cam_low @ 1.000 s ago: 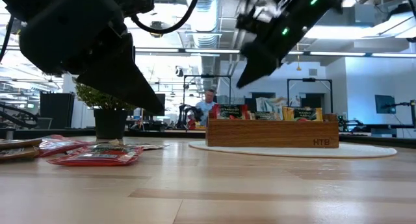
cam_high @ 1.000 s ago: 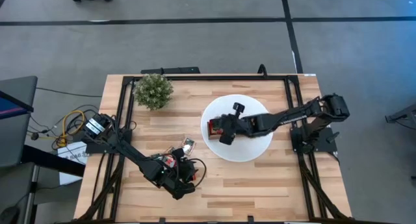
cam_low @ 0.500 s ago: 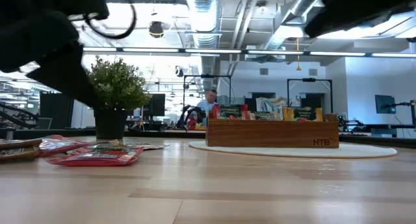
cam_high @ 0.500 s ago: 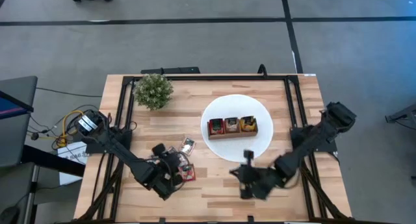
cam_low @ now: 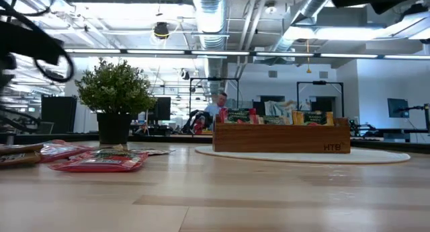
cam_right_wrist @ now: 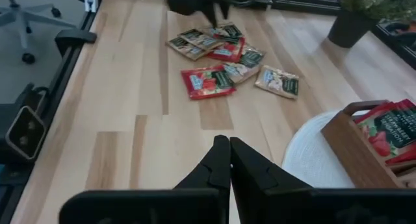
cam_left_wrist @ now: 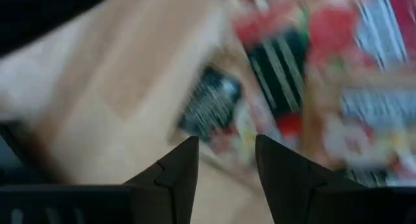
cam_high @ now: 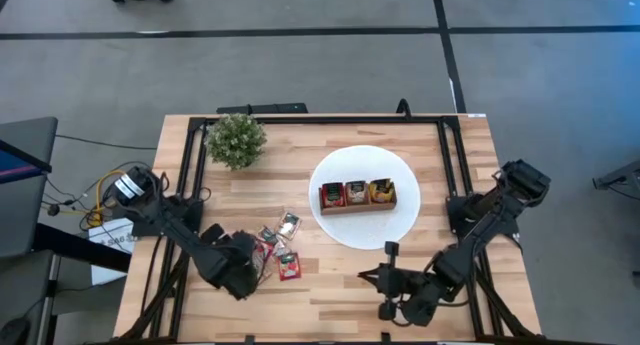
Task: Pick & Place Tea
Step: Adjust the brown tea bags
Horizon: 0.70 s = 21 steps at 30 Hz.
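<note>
- A loose cluster of small flat tea sachets, mostly red with a few pale and dark-printed ones, is seen lying on the light wooden table, left of the round white plate.
- From the right wrist view the same sachets are seen spread flat, some overlapping; an exact count cannot be made.
- In the low view the sachets appear as a shallow heap at the left edge, partly cut off by the frame.
- A brown wooden three-compartment tray stands on the plate; further sachets are held upright in its compartments, but their number cannot be made out.
- The left gripper is placed at the left edge of the cluster, low over the table. In the left wrist view its fingers are seen parted, with nothing between them; the sachets beyond are heavily blurred, so contact cannot be judged.
- The right gripper is positioned near the front edge of the table, below the plate and well apart from the sachets. In the right wrist view its fingers are pressed together, holding nothing.
- A small green bushy potted plant stands at the far left corner.
- Neither gripper is visible in the low view; only dark arm parts cross its upper corners.
</note>
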Each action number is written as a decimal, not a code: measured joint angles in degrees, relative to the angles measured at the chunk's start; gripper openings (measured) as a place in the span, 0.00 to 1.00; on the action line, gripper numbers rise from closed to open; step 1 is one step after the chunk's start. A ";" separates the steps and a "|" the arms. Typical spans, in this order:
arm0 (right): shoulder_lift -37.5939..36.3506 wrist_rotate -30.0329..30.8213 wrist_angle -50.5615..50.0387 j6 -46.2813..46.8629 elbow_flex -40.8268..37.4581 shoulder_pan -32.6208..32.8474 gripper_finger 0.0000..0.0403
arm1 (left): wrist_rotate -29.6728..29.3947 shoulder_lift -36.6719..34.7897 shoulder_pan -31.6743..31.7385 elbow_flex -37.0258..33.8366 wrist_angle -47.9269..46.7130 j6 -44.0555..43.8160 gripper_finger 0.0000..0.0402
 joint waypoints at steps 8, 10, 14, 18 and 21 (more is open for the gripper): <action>0.00 -0.07 0.18 0.00 0.00 -0.12 0.00 | -2.57 0.00 -8.40 -0.01 13.19 11.72 0.37; 0.00 -0.07 0.47 0.00 0.00 -0.12 0.00 | -7.36 0.37 -8.90 -0.30 13.95 10.83 0.37; 0.00 -0.08 0.69 0.02 0.00 -0.44 0.00 | -14.12 1.55 -7.91 -2.46 19.77 11.11 0.37; 0.00 -0.07 0.72 0.00 0.00 -0.46 0.00 | -16.54 2.91 -4.22 -5.36 35.17 19.28 0.35; 0.00 -0.07 0.89 0.01 0.00 -0.51 0.00 | -18.83 3.63 -1.79 -5.51 48.10 30.47 0.33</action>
